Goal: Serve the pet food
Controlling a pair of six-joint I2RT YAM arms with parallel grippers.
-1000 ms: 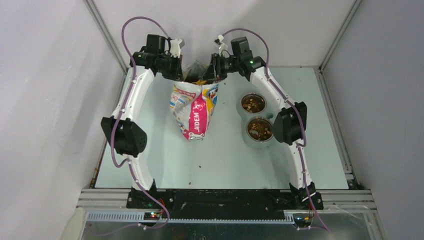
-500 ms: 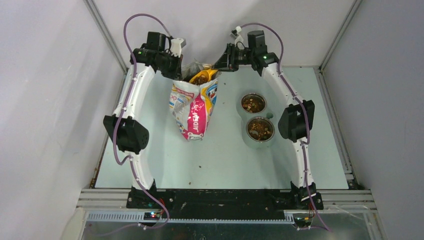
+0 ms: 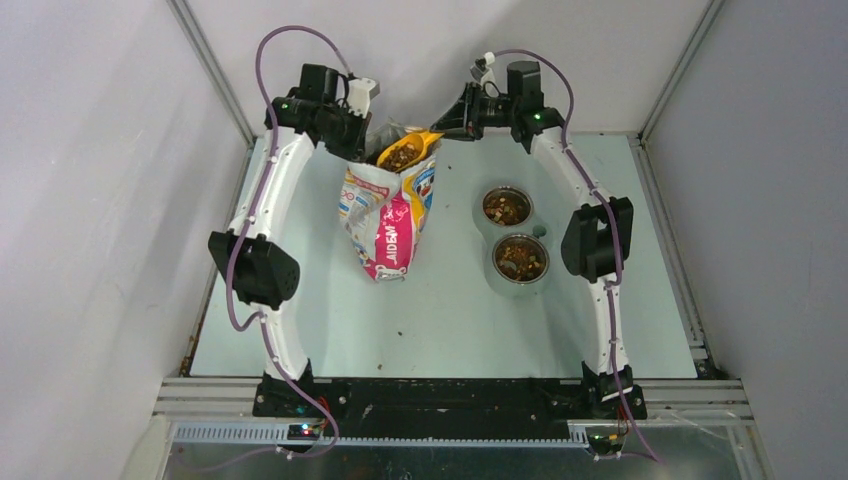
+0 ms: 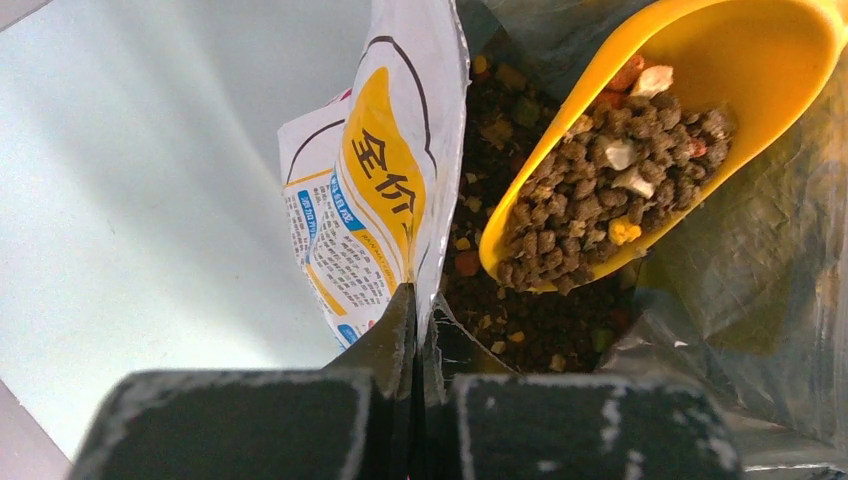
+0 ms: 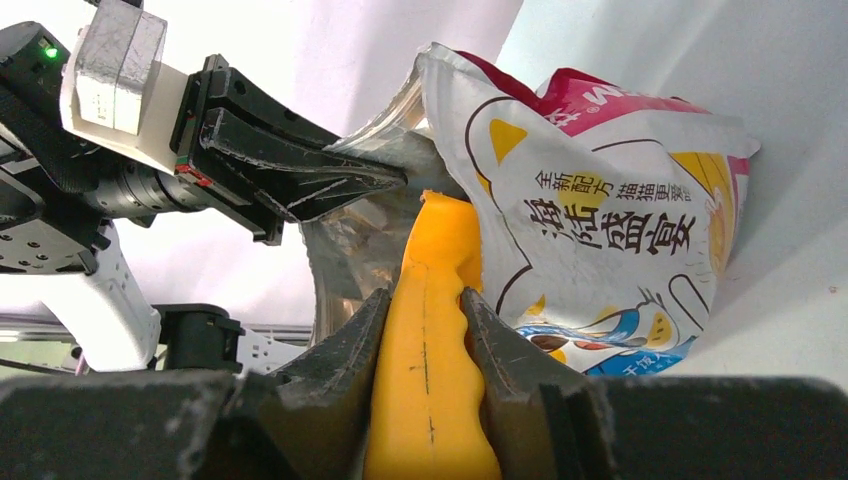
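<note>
Kibble lies lengthwise in scoop gripped by right jaws; left jaws pinch bag.

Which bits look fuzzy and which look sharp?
Left wrist view: the left gripper, close to the lens, is blurry; the pet food in the scoop is sharp. Right wrist view: the right gripper is soft, the bag print crisp.

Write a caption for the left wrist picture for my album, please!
A yellow scoop heaped with pet food hovers over the open bag, whose edge the left gripper pinches.
</note>
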